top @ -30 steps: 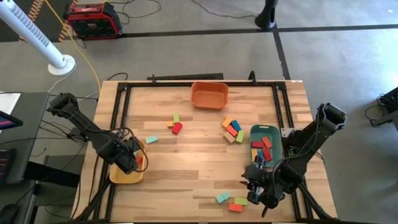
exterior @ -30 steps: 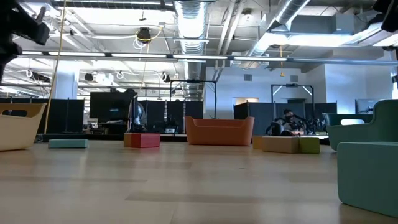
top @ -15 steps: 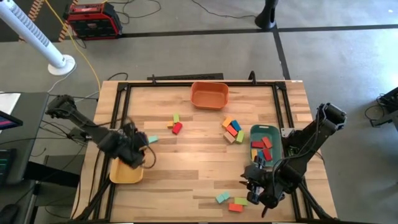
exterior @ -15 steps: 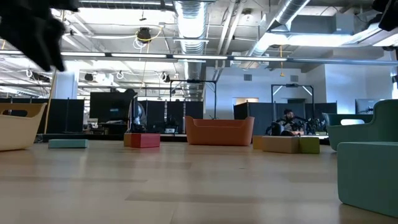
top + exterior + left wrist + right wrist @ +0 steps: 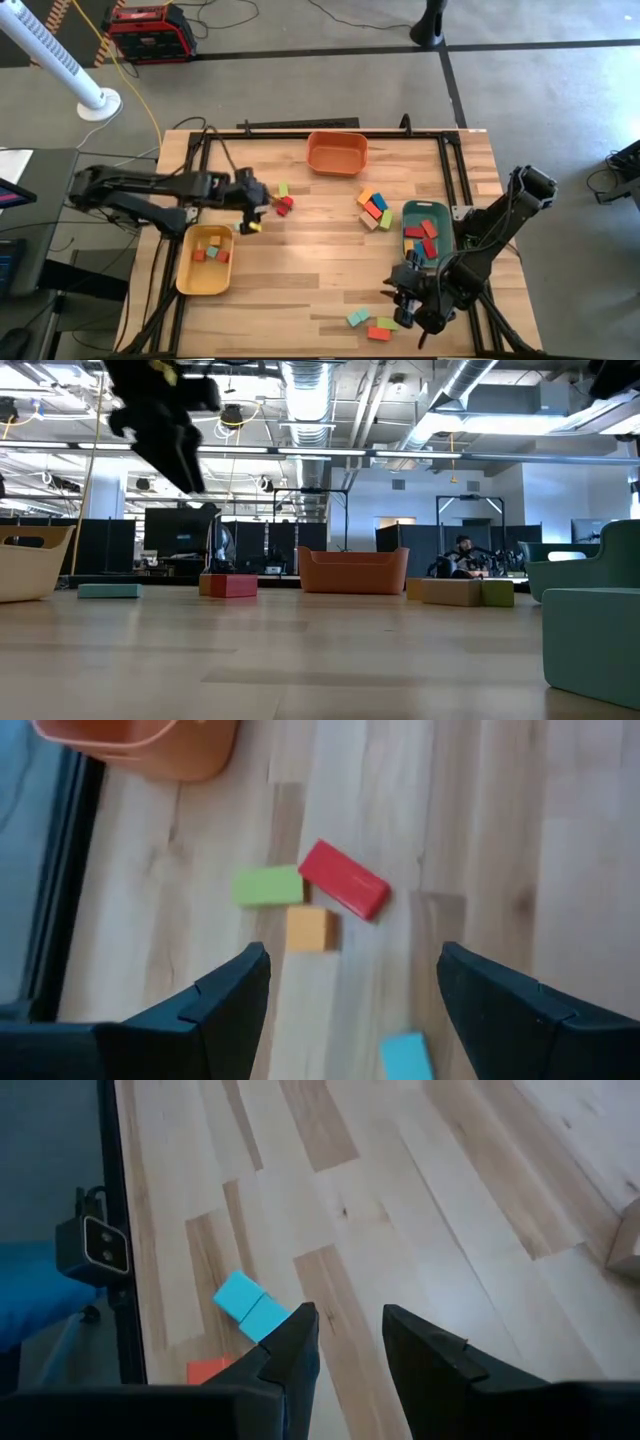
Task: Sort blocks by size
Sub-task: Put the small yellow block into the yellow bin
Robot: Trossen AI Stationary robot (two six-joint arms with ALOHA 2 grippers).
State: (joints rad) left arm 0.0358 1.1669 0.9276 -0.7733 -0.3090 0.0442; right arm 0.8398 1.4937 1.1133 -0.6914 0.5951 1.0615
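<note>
**Blocks** — small painted wooden pieces, cubes to short bars. They are judged light, rigid and smooth-faced, liable to skid on the bench (image 5: 320, 250) if nudged; each is best taken across two flat parallel faces, bars across the short width.

- Left-centre cluster: a green block (image 5: 267, 886), a red bar (image 5: 345, 880) and an orange cube (image 5: 308, 930), touching or nearly so. A light blue block (image 5: 405, 1056) lies near them, apart.
- Right-centre cluster (image 5: 374, 209): mixed colours, tightly packed, just left of the green tray (image 5: 443, 233).
- Near edge, right: a blue pair (image 5: 248, 1308) and a red-orange block (image 5: 378, 333), close to the bench rim.
- Already sorted: several in the yellow tray (image 5: 182, 275), several in the green tray. Nothing can be seen in the orange tray (image 5: 336, 166) at the far edge.

**Left gripper** (image 5: 252, 205) — held above the left-centre cluster, jaws wide and empty. The orange cube is judged the easiest pick, though its neighbours crowd one side.

**Right gripper** (image 5: 412, 300) — held up at the near right, jaws nearly together, nothing seen between them.

**Room** — the bench middle is open wood; the black frame rails border all sides, and the near-edge blocks leave little margin.
</note>
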